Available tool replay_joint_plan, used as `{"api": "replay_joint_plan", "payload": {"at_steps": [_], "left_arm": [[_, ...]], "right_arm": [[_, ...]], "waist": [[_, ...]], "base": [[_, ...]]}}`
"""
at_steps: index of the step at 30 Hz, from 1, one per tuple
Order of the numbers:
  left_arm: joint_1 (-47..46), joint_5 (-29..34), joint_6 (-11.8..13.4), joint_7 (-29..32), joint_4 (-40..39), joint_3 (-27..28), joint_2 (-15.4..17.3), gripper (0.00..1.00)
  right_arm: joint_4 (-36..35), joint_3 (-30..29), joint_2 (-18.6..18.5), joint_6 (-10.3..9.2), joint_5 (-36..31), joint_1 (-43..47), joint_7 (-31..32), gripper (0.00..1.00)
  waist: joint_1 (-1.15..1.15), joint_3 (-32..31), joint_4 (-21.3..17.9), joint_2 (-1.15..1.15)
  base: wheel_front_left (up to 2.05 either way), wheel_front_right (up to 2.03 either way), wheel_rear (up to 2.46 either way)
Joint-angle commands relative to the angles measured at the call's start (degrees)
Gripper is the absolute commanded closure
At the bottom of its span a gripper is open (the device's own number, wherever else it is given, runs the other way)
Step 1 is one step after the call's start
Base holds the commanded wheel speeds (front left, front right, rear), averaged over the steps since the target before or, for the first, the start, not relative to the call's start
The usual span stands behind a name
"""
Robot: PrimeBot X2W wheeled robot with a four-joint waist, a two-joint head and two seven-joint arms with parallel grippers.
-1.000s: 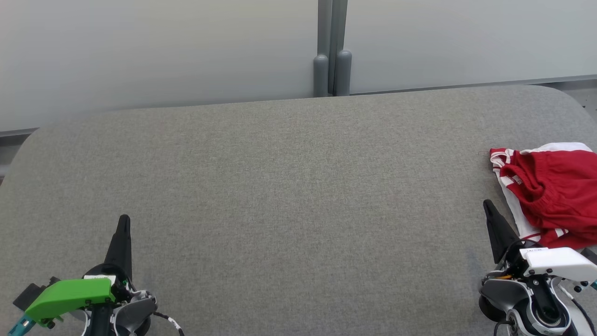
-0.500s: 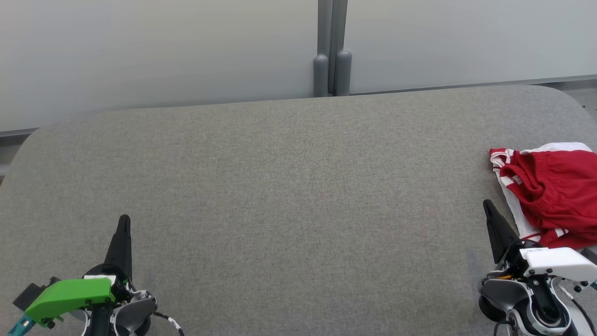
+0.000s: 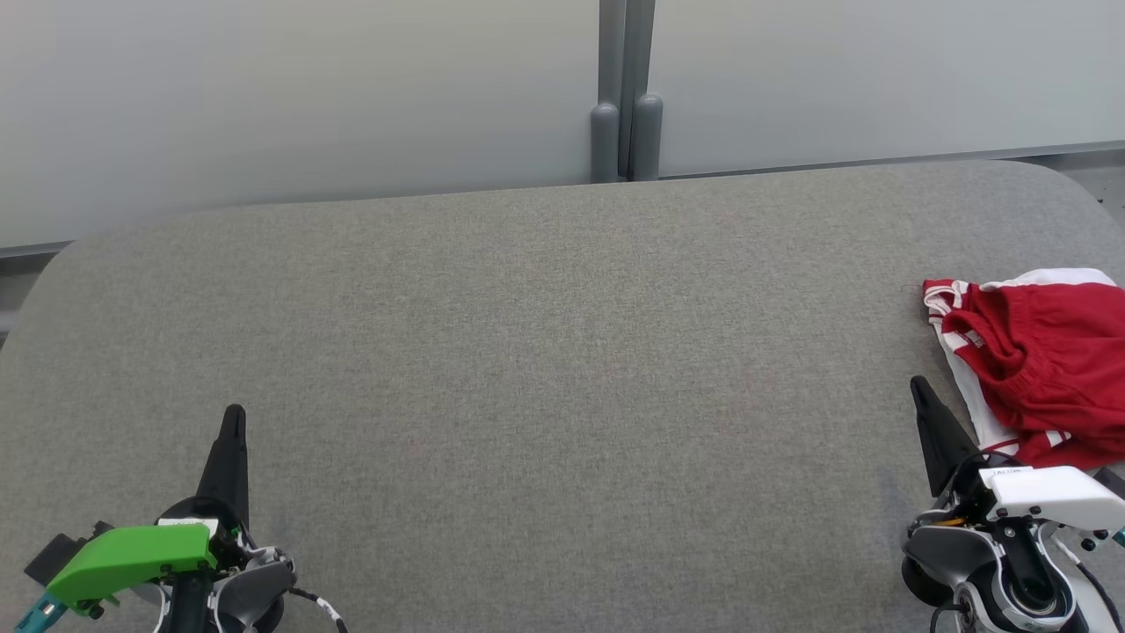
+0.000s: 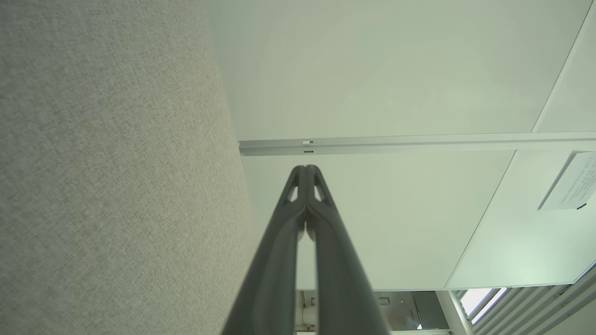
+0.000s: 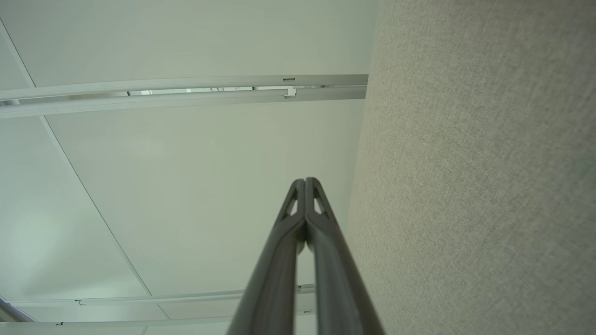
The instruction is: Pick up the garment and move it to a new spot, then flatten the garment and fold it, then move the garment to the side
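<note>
We see the garment point(image 3: 1046, 369), red with white stripes, bunched at the grey table's point(image 3: 562, 369) right edge; left gripper point(image 3: 233, 413) and right gripper point(image 3: 918, 385) pinched closed, empty.

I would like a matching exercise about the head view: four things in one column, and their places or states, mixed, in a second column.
Things:
1. red and white crumpled fabric garment
2. left gripper with two dark fingers
3. right gripper with two dark fingers
4. pair of grey round-topped posts

Places:
A. far edge of the grey fabric table, middle
B. lower left, shut, by a green cover
C. right edge of the table
D. lower right, shut, beside the garment

Pairs: 1-C, 2-B, 3-D, 4-A
</note>
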Motion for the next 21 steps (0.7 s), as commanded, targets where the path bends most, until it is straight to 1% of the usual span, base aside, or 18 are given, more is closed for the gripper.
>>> {"api": "replay_joint_plan", "payload": {"at_steps": [1, 21], "left_arm": [[-0.88, 0.18, -0.35, 0.02, 0.04, 0.26, -0.05, 1.00], [-0.89, 0.22, -0.35, 0.06, 0.03, 0.29, -0.06, 1.00]], "right_arm": [[0.11, -0.15, -0.07, 0.04, -0.44, -0.65, 0.30, 1.00], [0.12, -0.27, 0.01, 0.04, -0.54, -0.67, 0.38, 1.00]], "waist": [[0.00, 0.00, 0.00, 0.61], [0.00, 0.00, 0.00, 0.61]], "base": [[0.00, 0.00, 0.00], [0.00, 0.00, 0.00]]}}
